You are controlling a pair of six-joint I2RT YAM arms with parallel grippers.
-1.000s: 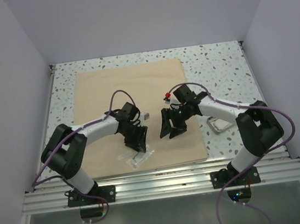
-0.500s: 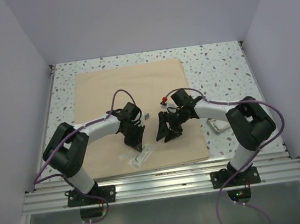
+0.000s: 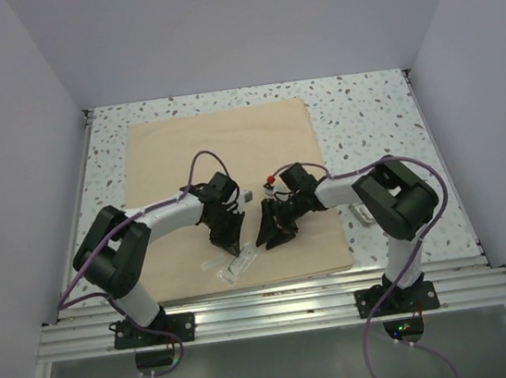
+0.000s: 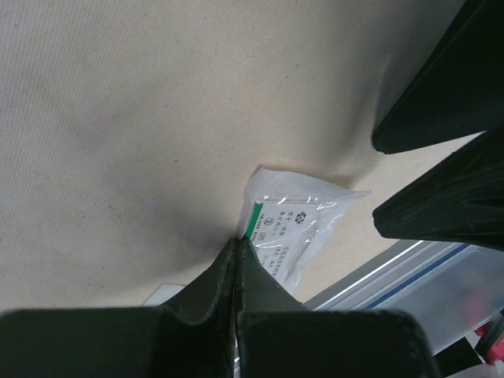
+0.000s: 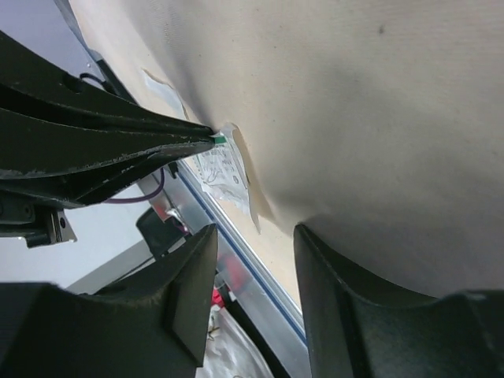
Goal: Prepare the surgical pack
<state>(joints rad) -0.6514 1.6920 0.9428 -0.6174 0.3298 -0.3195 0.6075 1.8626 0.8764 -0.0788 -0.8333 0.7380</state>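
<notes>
Fingers [image 4: 209, 287] of the left gripper [image 4: 238, 246] are pressed together, pinching one corner of the small clear plastic pouch [image 4: 295, 224] with a green-printed label. Right gripper [image 5: 256, 232] stands just beside it, jaws parted, holding nothing. Both work over the tan-beige matte cloth mat, spread flat as a sheet on the speckled white table [image 3: 368, 108]; the pouch lies close to its near edge.

Hazards:
- The corner grip is slight, so the slick pouch may slip.
- Cloth caught in the pinch would lift and crease.
- The grippers are close enough to collide.
</notes>
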